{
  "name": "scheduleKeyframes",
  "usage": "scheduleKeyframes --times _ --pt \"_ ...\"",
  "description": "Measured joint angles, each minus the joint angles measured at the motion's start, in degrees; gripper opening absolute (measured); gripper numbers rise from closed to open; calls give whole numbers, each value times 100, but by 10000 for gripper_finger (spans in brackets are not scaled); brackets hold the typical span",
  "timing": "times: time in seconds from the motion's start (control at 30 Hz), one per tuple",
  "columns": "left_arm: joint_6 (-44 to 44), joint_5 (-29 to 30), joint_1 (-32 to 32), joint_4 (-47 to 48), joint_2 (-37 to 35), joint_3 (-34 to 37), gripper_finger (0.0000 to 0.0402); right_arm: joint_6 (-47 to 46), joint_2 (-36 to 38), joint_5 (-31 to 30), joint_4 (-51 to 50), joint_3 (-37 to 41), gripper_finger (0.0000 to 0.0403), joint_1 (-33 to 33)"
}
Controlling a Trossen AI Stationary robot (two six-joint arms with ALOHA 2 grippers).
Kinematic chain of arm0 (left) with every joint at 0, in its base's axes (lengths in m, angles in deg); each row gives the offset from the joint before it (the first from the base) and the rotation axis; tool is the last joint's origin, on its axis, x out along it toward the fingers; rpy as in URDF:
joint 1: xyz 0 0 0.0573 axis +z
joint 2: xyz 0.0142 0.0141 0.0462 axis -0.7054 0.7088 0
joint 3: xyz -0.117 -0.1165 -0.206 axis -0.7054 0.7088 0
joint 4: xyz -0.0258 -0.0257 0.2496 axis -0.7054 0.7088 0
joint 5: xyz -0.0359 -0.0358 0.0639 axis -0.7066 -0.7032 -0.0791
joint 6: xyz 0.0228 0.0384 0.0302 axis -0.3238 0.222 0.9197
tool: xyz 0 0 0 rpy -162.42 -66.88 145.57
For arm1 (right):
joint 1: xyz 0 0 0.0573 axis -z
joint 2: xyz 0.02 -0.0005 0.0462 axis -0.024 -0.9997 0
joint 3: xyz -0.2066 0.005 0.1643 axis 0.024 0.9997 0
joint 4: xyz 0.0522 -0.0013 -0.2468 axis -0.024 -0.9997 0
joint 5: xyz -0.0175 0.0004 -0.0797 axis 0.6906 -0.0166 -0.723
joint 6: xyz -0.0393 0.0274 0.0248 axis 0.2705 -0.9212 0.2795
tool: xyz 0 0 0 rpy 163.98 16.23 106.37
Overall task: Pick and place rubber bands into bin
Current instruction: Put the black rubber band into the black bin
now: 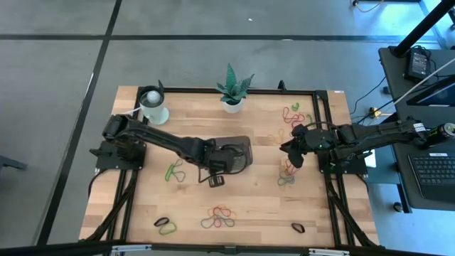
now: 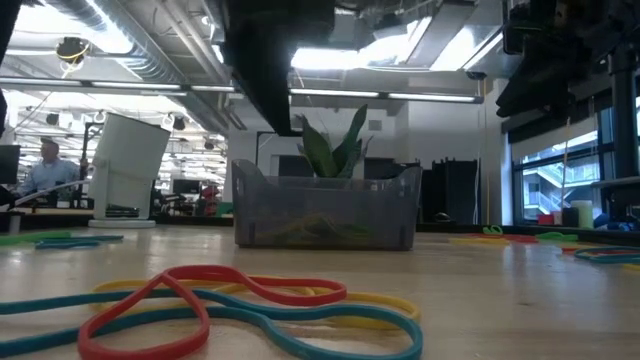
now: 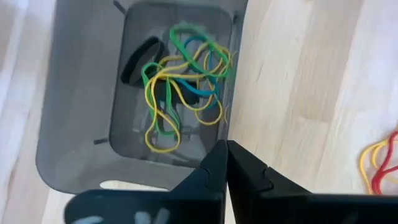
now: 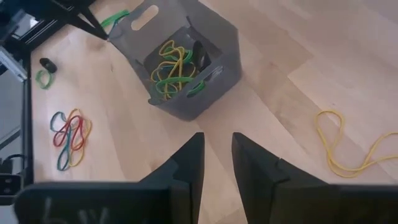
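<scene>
The dark grey bin (image 1: 240, 146) stands mid-table and holds green, yellow, blue and black rubber bands (image 3: 180, 81). My left gripper (image 3: 225, 163) hangs shut just above the bin's near wall, with nothing between its fingertips; from overhead it shows at the bin's near left side (image 1: 225, 163). Right of the bin, my right gripper (image 1: 295, 153) stands open and empty, its fingers (image 4: 217, 155) pointing toward the bin (image 4: 186, 56). Loose bands lie flat on the table: a green one (image 1: 174, 171), a mixed pile (image 1: 219, 217), a yellow one (image 4: 348, 149) and more at the far right (image 1: 293, 114).
A potted plant (image 1: 232, 89) and a white cup (image 1: 153, 107) stand at the table's far edge. More bands (image 1: 286, 174) lie near the front edge (image 1: 165, 226) and below my right gripper. A person (image 2: 45, 170) sits in the room beyond the table.
</scene>
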Motion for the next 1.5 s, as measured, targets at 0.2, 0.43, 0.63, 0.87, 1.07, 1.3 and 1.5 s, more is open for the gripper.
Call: scheduleKeyframes --times 0.2,0.43,0.63,0.87,1.07,1.3,1.5 --pt "11 67 -138 -1000 -1330 1478 1 -536 -170 29 668 -9 48 -119" --pt "-277 212 -348 -2043 -3273 3436 1 -1016 -1553 40 505 -939 5 -733" --pt "-398 197 -441 -2409 -4545 4534 2 -1725 -3256 137 -1768 -2738 3 -1403" --pt "-92 99 -533 -2386 -5307 4896 2 -3183 -4573 1374 -3179 -3954 12 -2307" --pt "261 -148 -572 -2401 -5497 4898 2 -4760 -5060 1806 -3109 -4013 48 -3252" --pt "364 -188 -571 -2358 -5495 4898 2 -5433 -5420 2286 -3058 -4013 109 -4136" --pt "462 -308 -570 -2359 -5495 4898 2 -5440 -5833 2363 -2804 -4013 139 -4506"
